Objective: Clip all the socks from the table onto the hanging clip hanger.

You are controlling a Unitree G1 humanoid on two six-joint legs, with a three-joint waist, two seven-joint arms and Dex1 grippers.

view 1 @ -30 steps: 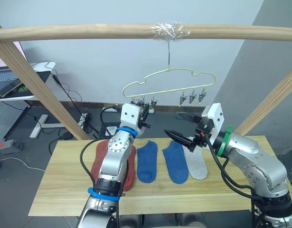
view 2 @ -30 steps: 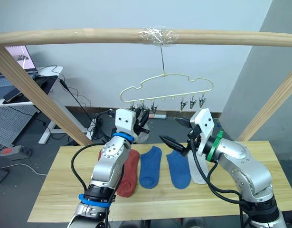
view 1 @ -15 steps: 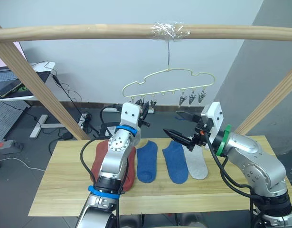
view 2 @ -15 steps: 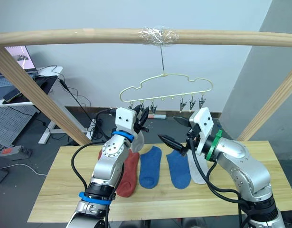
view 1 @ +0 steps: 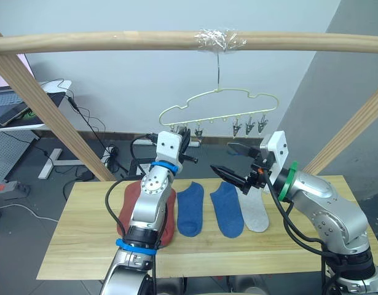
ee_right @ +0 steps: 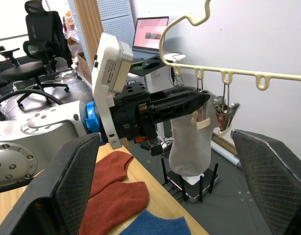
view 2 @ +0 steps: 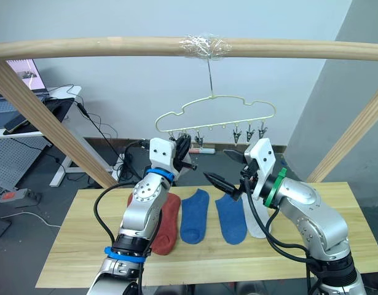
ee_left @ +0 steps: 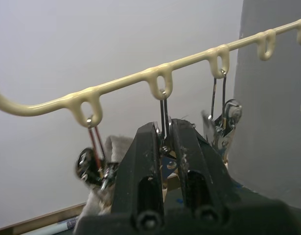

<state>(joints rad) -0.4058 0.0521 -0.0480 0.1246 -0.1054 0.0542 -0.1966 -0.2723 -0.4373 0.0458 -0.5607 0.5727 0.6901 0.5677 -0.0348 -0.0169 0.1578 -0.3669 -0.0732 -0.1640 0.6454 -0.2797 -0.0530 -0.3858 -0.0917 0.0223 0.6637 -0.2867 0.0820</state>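
My left gripper (view 1: 184, 142) is raised to the left clips of the pale yellow-green clip hanger (view 1: 219, 101), closing on the second clip; a light grey sock (ee_right: 190, 142) hangs from the hanger's clips. In the left wrist view the second clip's wire (ee_left: 164, 117) runs down between the fingertips. My right gripper (view 1: 224, 158) is open and empty, held above the table (view 1: 84, 246) just right of the left one. On the table lie two rust-red socks (view 1: 130, 206) partly behind the left arm, two blue socks (view 1: 190, 210) and a light grey sock (view 1: 255, 212).
The hanger hooks on a thick wooden pole (view 1: 115, 42) held by slanted wooden posts (view 1: 47, 110) at both sides. Three bare clips (view 1: 249, 126) hang at the hanger's right end. A desk with a laptop (view 1: 16, 107) stands at the back left, with cables on the floor.
The left gripper has stayed at the hanger's left clips and is closing on one of them. The right gripper has barely moved.
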